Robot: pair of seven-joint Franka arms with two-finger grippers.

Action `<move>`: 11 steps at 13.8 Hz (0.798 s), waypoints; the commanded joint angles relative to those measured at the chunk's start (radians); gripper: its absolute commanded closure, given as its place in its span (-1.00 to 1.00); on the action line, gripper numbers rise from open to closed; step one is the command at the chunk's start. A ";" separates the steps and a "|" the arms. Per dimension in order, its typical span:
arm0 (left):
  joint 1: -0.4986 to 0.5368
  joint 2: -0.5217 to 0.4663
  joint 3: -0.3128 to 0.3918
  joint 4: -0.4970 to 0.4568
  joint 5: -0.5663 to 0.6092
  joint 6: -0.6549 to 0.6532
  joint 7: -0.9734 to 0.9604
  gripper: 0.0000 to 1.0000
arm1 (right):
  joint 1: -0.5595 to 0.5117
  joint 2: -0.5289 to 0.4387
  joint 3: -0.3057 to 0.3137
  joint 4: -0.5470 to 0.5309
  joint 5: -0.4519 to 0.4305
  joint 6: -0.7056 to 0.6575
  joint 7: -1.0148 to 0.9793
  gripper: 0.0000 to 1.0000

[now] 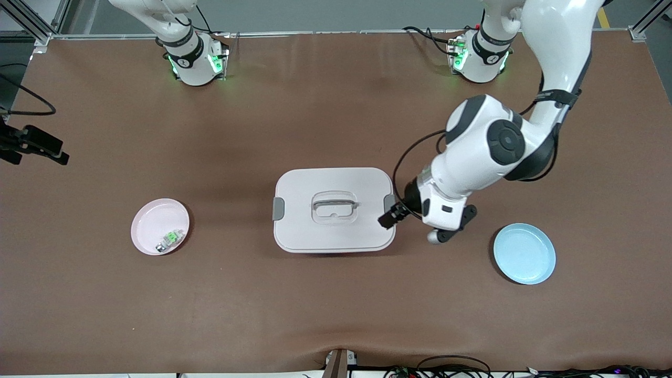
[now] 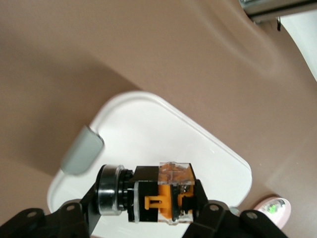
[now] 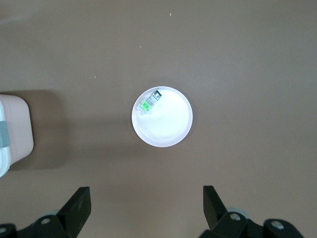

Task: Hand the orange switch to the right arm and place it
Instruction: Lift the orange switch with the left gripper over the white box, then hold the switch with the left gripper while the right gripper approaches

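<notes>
Orange switch (image 2: 161, 193) clamped in left gripper (image 2: 148, 210) over white lidded box (image 2: 163, 134) (grey latch (image 2: 81, 150) beside it)

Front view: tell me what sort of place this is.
Probably a robotics lab bench: two white arm bases bolted along a brown-covered table, aluminium framing at its corners, and loose black cables at its edge.

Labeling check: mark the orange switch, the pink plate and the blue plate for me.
orange switch (image 2: 161, 198), left wrist view, on its orange middle.
pink plate (image 1: 152, 220), front view, on a bare patch of its inside.
blue plate (image 1: 525, 253), front view, on its middle.
</notes>
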 commanded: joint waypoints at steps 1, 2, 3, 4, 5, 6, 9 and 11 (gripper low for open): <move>-0.043 0.043 -0.001 0.094 -0.013 -0.010 -0.081 1.00 | -0.013 0.050 0.011 0.016 0.004 0.003 -0.013 -1.00; -0.073 0.046 0.000 0.108 -0.013 -0.008 -0.121 1.00 | -0.013 0.050 0.011 0.016 0.003 0.003 -0.013 -1.00; -0.090 0.048 0.000 0.114 -0.013 0.003 -0.156 1.00 | -0.013 0.051 0.011 0.016 0.003 0.004 -0.013 -1.00; -0.103 0.048 0.000 0.114 -0.013 0.016 -0.190 1.00 | -0.012 0.053 0.011 0.016 0.003 0.004 -0.014 -1.00; -0.122 0.055 0.000 0.115 -0.013 0.029 -0.230 1.00 | -0.010 0.063 0.011 0.016 0.004 0.016 -0.013 -1.00; -0.142 0.060 0.000 0.121 -0.013 0.044 -0.282 1.00 | -0.010 0.088 0.013 0.016 0.009 0.030 -0.013 -1.00; -0.179 0.077 0.000 0.141 -0.013 0.066 -0.382 1.00 | -0.009 0.102 0.011 0.016 0.008 0.033 -0.016 -1.00; -0.199 0.080 0.000 0.143 -0.013 0.067 -0.443 1.00 | -0.007 0.146 0.013 0.015 0.011 0.038 -0.014 -1.00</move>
